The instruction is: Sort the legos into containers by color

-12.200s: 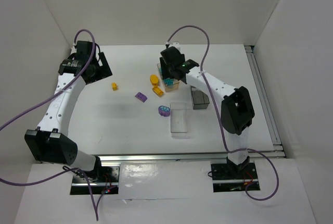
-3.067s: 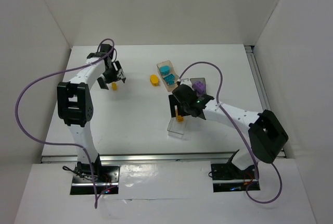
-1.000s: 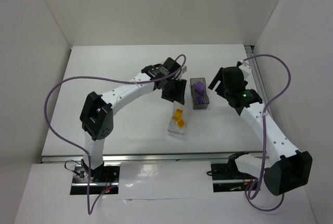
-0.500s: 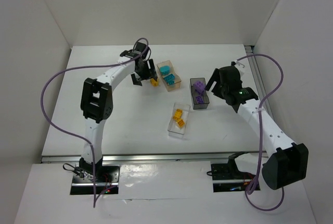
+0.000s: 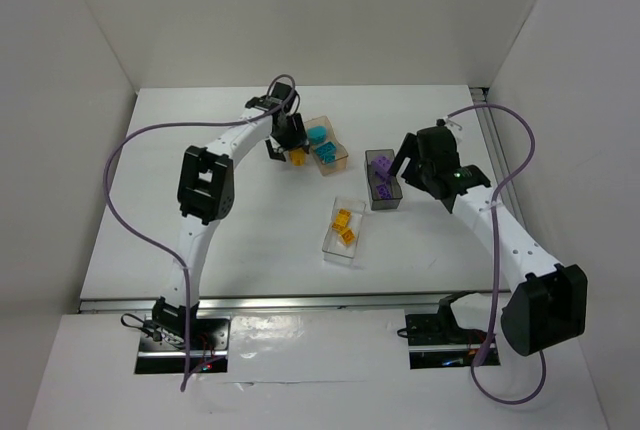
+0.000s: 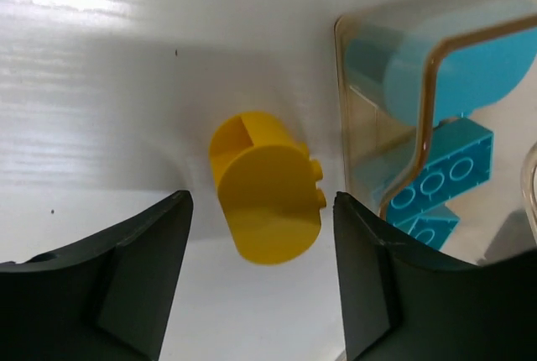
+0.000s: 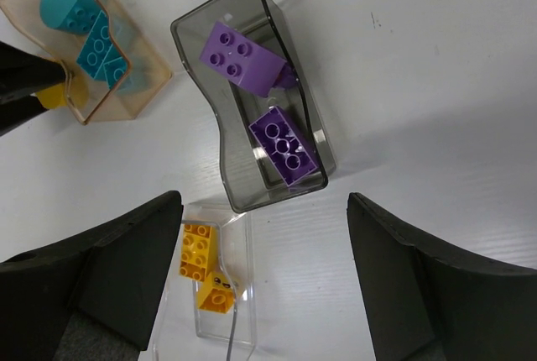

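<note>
A rounded yellow lego (image 6: pixel 267 204) lies on the white table just left of the tan-amber box (image 6: pixel 436 50), which holds teal legos (image 6: pixel 436 180). My left gripper (image 6: pixel 262 294) is open, its jaws on either side of the yellow lego, apart from it. In the top view it sits over that lego (image 5: pixel 296 158) beside the amber box (image 5: pixel 327 145). My right gripper (image 7: pixel 264 294) is open and empty above the dark grey box (image 7: pixel 252 96) with two purple legos (image 7: pixel 285 144). The clear box (image 7: pixel 220 285) holds two yellow legos (image 7: pixel 198 252).
The three boxes stand near mid-table: amber at the back, grey (image 5: pixel 382 180) to the right, clear (image 5: pixel 343 230) in front. White walls enclose the table on three sides. A metal rail (image 5: pixel 505 185) runs along the right edge.
My left gripper has moved far right and down onto the yellow lego beside the amber box. My right gripper has moved right from the amber box to over the grey box.
</note>
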Controlling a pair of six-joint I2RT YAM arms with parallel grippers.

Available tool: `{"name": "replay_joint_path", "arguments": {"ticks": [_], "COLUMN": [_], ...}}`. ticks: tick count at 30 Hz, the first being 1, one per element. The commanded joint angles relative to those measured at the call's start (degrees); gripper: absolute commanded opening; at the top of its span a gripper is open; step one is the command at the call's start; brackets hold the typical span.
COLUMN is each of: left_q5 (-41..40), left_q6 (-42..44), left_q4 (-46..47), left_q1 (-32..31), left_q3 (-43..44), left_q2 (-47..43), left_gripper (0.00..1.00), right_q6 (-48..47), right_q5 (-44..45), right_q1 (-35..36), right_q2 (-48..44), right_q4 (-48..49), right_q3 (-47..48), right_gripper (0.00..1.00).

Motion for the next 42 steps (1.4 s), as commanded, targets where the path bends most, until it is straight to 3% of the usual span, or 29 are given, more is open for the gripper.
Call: {"name": "replay_joint_path", "arguments": {"ticks": [1,4,6,8,14,19,22,25,30,32,33,34,35,36,39,42], "left_q5": [-2.3,-3.8,-3.8,-1.9,0.0,6.6,10.3,8.9,7.7,7.1,7.1,7.1,7.1,7.1,5.6,2.0], "left_q6": [-0.6,-1.2,-1.2,-0.7,9.1,15.6,16.1,15.4,12.3,11.0,11.0,11.0,11.0,11.0,12.4,13.1], "left_q4": [-0.7,-1.3,-2.1,-2.1,-1.4,1.5,3.7,5.2,8.1,9.3,9.4,9.4,9.4,8.1,5.4,3.1], "left_q1": [0.3,0.3,0.3,0.3,-2.5,-11.3,-18.3,-25.2,-30.2,-30.2,-30.2,-30.2,-30.2,-30.2,-30.8,-30.8], "left_q3": [3.6,3.7,3.7,0.4,-12.3,-28.9,-34.8,-37.5,-38.6,-38.6,-38.6,-38.6,-38.1,-37.6,-35.2,-31.9], "left_q2": [2.1,2.7,1.9,-2.6,-20.2,-35.7,-38.8,-39.4,-36.5,-35.7,-35.0,-34.2,-34.2,-33.6,-33.6,-36.0], "left_gripper": [0.75,0.65,0.48,0.4,0.4,0.4,0.4,0.4,0.41,0.43,0.52,0.79,0.8,1.0,1.0,1.0], "right_q6": [-0.6,-0.6,-0.6,-0.6,0.0,0.0,0.0,0.0,0.5,0.5,0.5,0.5,0.5,0.5,0.5,1.7], "right_q5": [-0.5,-0.5,-0.5,-0.5,0.6,1.7,1.7,2.3,3.5,5.1,5.1,5.8,6.3,6.3,6.9,8.7], "right_q1": [0.8,0.8,0.8,1.3,1.8,1.8,1.8,1.8,1.8,1.8,1.8,1.8,1.8,1.8,1.8,1.8], "right_q2": [0.0,0.0,0.0,0.0,0.0,0.5,1.0,0.4,-2.2,-4.0,-4.6,-5.7,-6.2,-6.3,-6.9,-6.3], "right_q4": [3.0,2.5,2.0,2.0,2.0,3.0,3.0,3.0,0.2,-0.8,-1.6,-2.2,-2.3,-2.3,-2.8,-4.4], "right_q3": [-0.1,-0.1,-0.1,-0.1,-0.6,-1.1,-1.1,-1.1,-1.1,-1.1,-1.1,-1.1,-1.1,-1.1,-1.1,-1.1], "right_gripper": [0.86,0.86,0.86,0.86,0.86,0.86,0.86,0.86,0.86,0.86,0.86,0.86,0.86,0.86,0.86,0.95]}}
